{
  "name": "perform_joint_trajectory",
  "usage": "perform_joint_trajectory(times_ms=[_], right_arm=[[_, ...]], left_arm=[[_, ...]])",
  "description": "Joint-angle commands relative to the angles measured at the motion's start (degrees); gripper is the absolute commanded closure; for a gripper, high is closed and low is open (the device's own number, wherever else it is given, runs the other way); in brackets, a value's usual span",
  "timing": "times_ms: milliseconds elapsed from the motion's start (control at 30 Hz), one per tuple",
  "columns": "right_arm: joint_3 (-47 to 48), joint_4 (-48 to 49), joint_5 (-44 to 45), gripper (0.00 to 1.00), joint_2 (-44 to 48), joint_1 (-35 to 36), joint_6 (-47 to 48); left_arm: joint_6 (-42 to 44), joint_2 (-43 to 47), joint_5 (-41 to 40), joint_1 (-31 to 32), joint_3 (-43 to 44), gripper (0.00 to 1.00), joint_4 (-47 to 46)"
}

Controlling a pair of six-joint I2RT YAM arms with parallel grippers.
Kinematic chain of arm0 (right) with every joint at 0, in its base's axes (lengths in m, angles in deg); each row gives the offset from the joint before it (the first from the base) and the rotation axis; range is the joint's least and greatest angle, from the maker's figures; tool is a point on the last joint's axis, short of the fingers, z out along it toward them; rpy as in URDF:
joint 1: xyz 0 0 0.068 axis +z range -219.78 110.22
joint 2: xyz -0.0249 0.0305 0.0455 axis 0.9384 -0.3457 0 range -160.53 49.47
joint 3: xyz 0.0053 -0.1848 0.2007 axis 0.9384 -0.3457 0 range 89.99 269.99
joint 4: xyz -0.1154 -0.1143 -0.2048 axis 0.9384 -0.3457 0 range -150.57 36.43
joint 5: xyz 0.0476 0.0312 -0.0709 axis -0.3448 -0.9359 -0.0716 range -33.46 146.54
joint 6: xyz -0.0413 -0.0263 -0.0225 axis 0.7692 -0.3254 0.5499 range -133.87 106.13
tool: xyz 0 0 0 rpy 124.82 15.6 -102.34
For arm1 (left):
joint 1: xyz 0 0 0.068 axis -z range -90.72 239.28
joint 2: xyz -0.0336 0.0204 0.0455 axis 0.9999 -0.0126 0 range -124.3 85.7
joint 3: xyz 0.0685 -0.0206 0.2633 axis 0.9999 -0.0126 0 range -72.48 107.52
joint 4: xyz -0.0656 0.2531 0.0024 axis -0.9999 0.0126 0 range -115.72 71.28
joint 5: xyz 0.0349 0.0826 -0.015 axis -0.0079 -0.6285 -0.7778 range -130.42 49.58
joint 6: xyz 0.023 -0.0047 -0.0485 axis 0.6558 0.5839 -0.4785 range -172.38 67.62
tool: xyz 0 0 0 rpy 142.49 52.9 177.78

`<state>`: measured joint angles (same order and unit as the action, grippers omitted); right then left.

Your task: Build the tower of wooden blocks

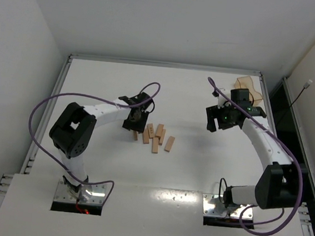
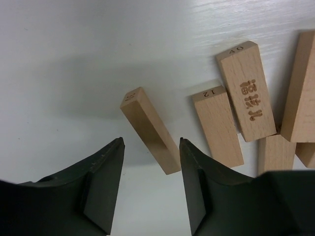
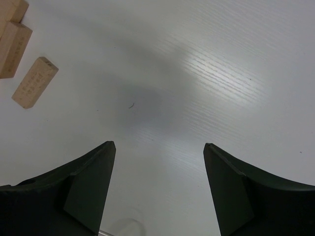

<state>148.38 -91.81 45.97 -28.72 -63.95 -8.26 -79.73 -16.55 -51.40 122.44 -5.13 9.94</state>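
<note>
Several light tan wood blocks (image 1: 156, 138) lie loose and flat on the white table, and none is stacked into a tower. My left gripper (image 1: 134, 119) hangs over the leftmost block (image 1: 135, 134). In the left wrist view that block (image 2: 150, 130) lies slanted, its near end between my open fingertips (image 2: 151, 142), with a gap on the left side. Blocks marked 12 (image 2: 217, 125) and 40 (image 2: 246, 91) lie to its right. My right gripper (image 1: 219, 122) is open and empty over bare table (image 3: 160, 145), right of the blocks. Three blocks (image 3: 34, 82) show at its view's top left.
A translucent orange-tan tray (image 1: 249, 85) stands at the table's back right corner, behind the right arm. Purple cables loop from both arms. White walls close in the table at the left and back.
</note>
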Motion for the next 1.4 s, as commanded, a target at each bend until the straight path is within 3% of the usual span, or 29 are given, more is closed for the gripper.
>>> perform_joint_trajectory(times_ms=[0, 100, 400, 467, 700, 867, 967, 1367], right_arm=[[1.6, -0.3, -1.3, 0.3, -0.9, -0.5, 1.2], [2.1, -0.3, -1.3, 0.3, -1.5, -0.5, 1.2], [2.6, -0.3, -1.8, 0.3, -2.7, -0.5, 1.2], [2.6, -0.3, -1.8, 0.3, -2.7, -0.5, 1.2], [2.6, 0.2, -2.9, 0.3, -3.2, -0.5, 0.7], [3.7, -0.3, -4.2, 0.3, -4.3, -0.5, 0.7], [3.7, -0.3, -5.5, 0.3, -4.3, -0.5, 0.7], [4.8, -0.3, -7.2, 0.31, -4.9, -0.5, 0.1]], left_arm=[[-1.3, -0.6, -0.3, -1.3, 1.9, 0.57, 0.6], [-2.0, -1.7, 1.1, -2.8, 1.9, 0.72, 0.6], [1.8, -0.6, 6.2, -3.4, 1.4, 0.89, -1.6], [4.1, 0.3, 10.3, -4.6, 2.0, 1.0, -2.3], [10.0, 1.1, 27.7, -12.4, 7.8, 1.0, -6.9], [11.1, -3.9, 47.0, -17.5, 10.2, 1.0, -12.4], [11.1, -7.2, 53.1, -18.9, 11.9, 1.0, -14.5], [11.7, -18.1, 53.6, -20.6, 20.0, 0.93, -14.0]])
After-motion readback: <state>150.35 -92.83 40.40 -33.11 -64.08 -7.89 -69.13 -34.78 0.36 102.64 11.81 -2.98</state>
